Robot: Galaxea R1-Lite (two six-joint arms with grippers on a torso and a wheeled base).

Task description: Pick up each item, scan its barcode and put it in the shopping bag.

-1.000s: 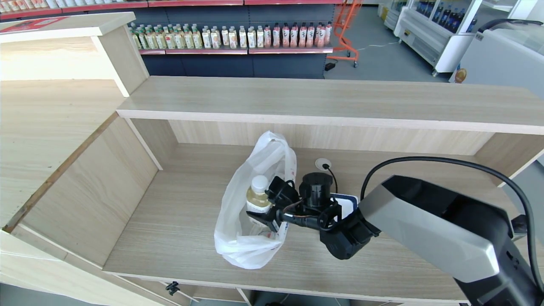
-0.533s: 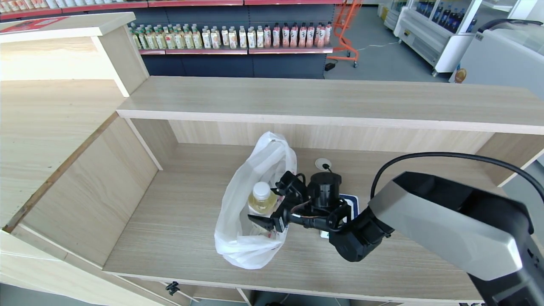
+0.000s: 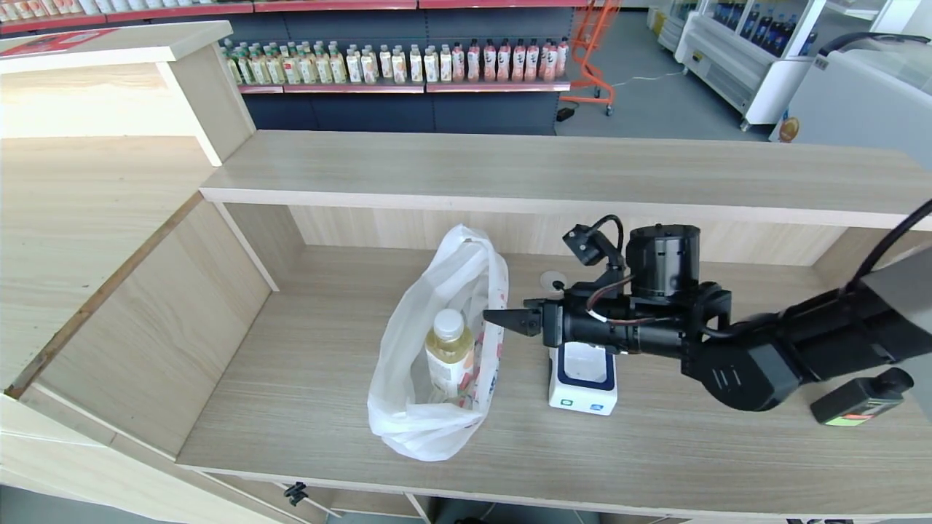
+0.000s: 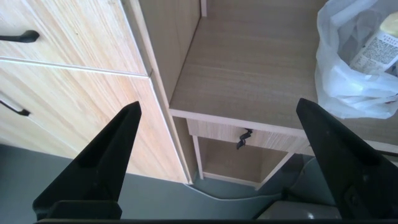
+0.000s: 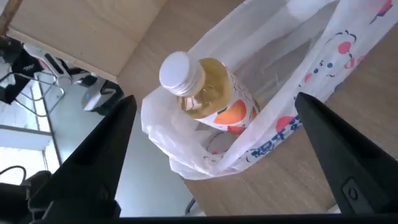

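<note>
Hovering above the counter (image 3: 291, 393), the right gripper (image 3: 504, 320) sits at the right-hand edge of the shopping bag (image 3: 397, 364), tips pointing toward it. And those jaws are spread wide: the right wrist view shows both fingers (image 5: 93, 168) far apart, with nothing between them but air and the open bag mouth beneath. Empty tool, folks.

The bottle (image 3: 449, 353) is inside the bag, standing upright with a slight lean. Its white cap (image 3: 448, 319) is on top, and the pale yellow drink and orange-patterned label show through the open mouth. The bag itself stands on the counter, mouth open upward, its tallest fold rising at the back.

Just to the right, apart from the bag, the white scanner (image 3: 582, 375) rests flat on the wood, under the right arm's wrist. Further right, near the counter's end, a dark item (image 3: 863, 397) lies on its side. It looks like a small black bottle with a coloured label, though it's hard to be sure at that edge.

Over on the other side, the left gripper (image 4: 219, 106) hangs out in front of the counter, fingers wide apart and holding nothing. The counter's front edge and a drawer cabinet (image 4: 74, 68) lie beneath it. Behind the counter, shelves (image 3: 400, 65) carry rows of bottled drinks.
</note>
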